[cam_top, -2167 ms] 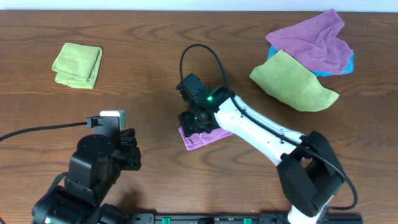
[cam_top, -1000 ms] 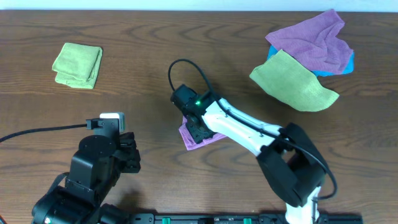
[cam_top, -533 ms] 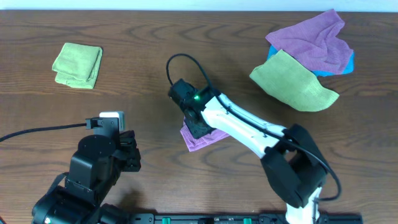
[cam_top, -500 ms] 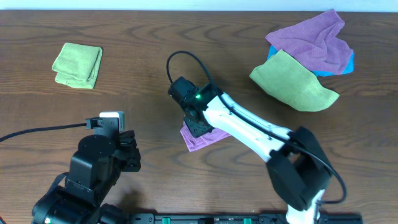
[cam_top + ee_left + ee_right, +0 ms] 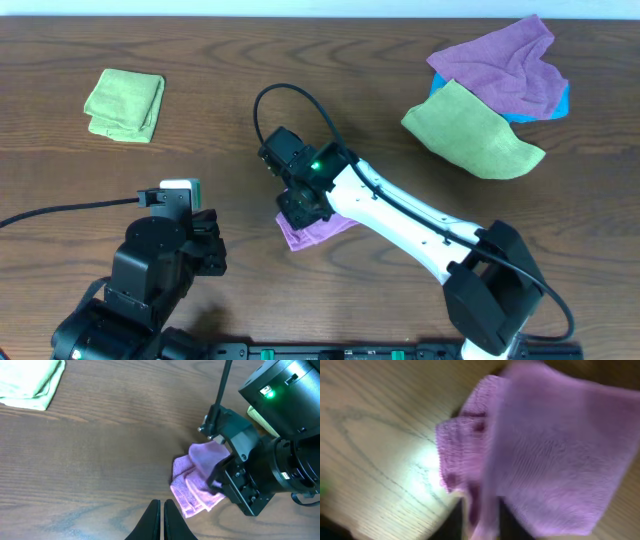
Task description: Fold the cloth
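Folded cloth [image 5: 303, 233] mid-table, toward the near edge, under the right arm.
Soft layers, stacked small. Right gripper [image 5: 300, 205] is opening at the upper fold, though its wrist view is blurred. Left gripper [image 5: 161, 510] closed on nothing, well apart. Light and limp, likely to sag: pinch a fold edge, all layers together.

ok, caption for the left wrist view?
Right gripper opens over the folded purple cloth on a wooden table, green cloth beyond.
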`<state>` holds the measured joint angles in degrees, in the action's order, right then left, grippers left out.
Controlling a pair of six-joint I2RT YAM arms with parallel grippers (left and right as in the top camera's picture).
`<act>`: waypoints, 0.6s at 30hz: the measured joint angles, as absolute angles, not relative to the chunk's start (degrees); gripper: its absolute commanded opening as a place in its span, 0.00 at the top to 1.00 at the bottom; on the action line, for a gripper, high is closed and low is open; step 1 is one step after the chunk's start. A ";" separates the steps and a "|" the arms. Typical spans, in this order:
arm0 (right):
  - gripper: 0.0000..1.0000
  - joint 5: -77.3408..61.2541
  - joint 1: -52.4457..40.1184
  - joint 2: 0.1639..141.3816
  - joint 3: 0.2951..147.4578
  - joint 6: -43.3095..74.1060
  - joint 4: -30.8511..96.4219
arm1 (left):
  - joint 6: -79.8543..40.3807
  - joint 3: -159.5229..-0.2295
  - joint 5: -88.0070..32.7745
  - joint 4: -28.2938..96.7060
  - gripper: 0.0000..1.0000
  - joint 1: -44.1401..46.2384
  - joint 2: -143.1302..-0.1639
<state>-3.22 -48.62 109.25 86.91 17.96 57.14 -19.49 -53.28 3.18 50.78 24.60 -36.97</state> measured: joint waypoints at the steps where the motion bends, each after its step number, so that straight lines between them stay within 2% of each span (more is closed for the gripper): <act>1: 0.35 -4.64 -48.62 109.25 86.89 17.80 56.53 | -19.49 -53.28 3.18 50.76 0.94 24.60 -36.97; 2: 0.29 -6.52 -48.62 109.25 86.85 18.02 55.88 | -19.51 -53.28 3.18 50.76 0.94 24.60 -36.97; 3: 0.35 -8.29 -48.62 109.25 86.85 17.85 55.33 | -19.49 -53.28 3.18 50.76 0.94 24.60 -36.97; 4: 0.62 -10.11 -48.62 109.25 86.83 17.08 54.87 | -19.49 -53.28 3.18 50.78 0.94 24.60 -36.97; 5: 0.99 -11.35 -48.62 109.25 86.83 16.38 54.74 | -19.51 -53.28 3.18 50.76 0.94 24.60 -36.97; 11: 0.99 -8.12 -46.41 109.10 86.85 17.69 58.13 | -19.49 -53.28 3.46 51.05 0.94 24.60 -36.97; 18: 0.99 0.62 -33.98 108.14 86.70 20.60 60.62 | -21.41 -47.57 2.90 47.81 0.94 24.60 -37.28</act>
